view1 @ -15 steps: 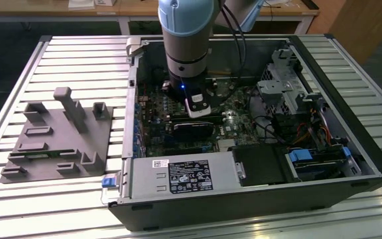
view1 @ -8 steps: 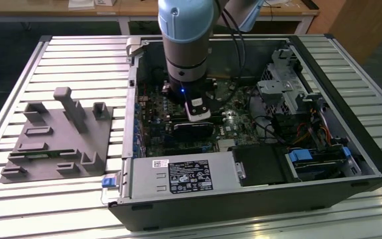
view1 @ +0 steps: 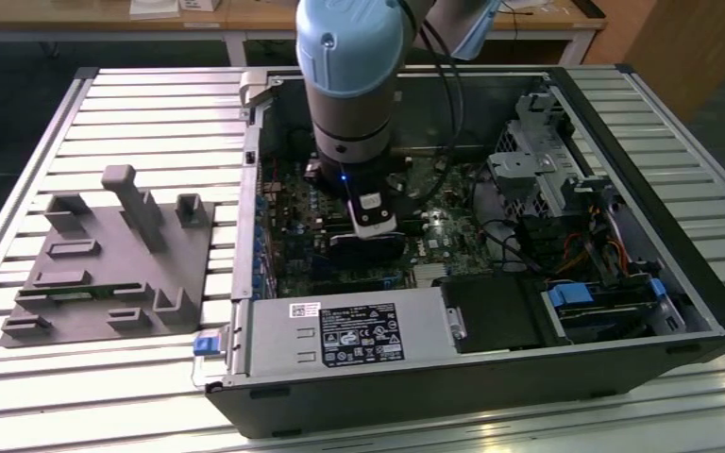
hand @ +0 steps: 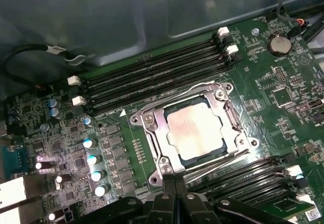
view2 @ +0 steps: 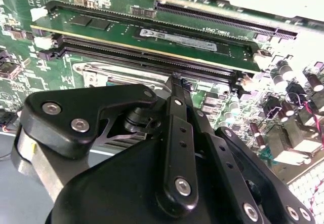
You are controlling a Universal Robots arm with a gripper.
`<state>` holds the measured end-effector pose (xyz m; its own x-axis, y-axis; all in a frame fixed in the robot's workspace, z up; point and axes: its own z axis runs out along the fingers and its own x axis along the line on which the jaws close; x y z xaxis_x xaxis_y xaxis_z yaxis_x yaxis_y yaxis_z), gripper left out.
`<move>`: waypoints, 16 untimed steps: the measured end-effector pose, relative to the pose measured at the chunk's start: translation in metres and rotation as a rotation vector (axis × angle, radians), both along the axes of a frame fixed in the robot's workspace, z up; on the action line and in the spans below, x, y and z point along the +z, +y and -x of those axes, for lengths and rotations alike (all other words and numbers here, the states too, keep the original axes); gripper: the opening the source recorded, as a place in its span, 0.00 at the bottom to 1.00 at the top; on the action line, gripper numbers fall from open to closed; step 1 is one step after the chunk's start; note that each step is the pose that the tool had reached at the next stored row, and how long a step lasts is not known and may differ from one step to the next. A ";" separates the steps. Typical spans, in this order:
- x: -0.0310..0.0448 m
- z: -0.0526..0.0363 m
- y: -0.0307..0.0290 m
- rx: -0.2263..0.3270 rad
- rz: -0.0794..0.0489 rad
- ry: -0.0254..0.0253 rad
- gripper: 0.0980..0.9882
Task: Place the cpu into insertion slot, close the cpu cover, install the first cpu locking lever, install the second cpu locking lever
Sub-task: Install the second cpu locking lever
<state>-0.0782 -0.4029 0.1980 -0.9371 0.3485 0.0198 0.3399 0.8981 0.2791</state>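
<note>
The cpu [hand: 195, 131] already lies in the insertion slot [hand: 152, 120] with the cpu cover [hand: 230, 116] down over it. The gripper [hand: 174, 179], fingers clenched together and holding nothing, sits at the socket's edge by a lever; judging by this, step 3 is in hand.

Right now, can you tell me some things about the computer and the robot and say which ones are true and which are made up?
1. The cpu sits in the insertion slot. True.
2. The cpu cover stands straight up, open. False: the silver frame lies flat around the chip.
3. In the first wrist view, long black memory slots run beside the socket. True.
4. The computer case is shut with its side panel on. False: it lies open and the green motherboard shows inside.
5. The arm reaches down into the case. True.
6. The grey fixture block sits inside the case. False: it rests on the table, at the exterior view's left of the case.
</note>
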 end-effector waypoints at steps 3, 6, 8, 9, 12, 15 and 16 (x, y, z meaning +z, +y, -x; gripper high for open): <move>-0.0017 0.0021 -0.0019 0.000 -0.012 0.0000 0.01; -0.0033 0.0037 -0.0023 0.000 -0.031 0.0000 0.01; -0.0042 0.0052 -0.0023 0.000 -0.043 -0.0001 0.01; -0.0047 0.0059 -0.0023 0.000 -0.048 0.0000 0.01; -0.0063 0.0079 -0.0022 0.000 -0.061 -0.0002 0.01; -0.0066 0.0086 -0.0022 0.000 -0.068 -0.0001 0.01; -0.0060 0.0086 -0.0022 0.000 -0.068 0.0000 0.01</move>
<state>-0.0868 -0.4052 0.1920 -0.9371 0.3463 0.0433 0.3398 0.8772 0.3391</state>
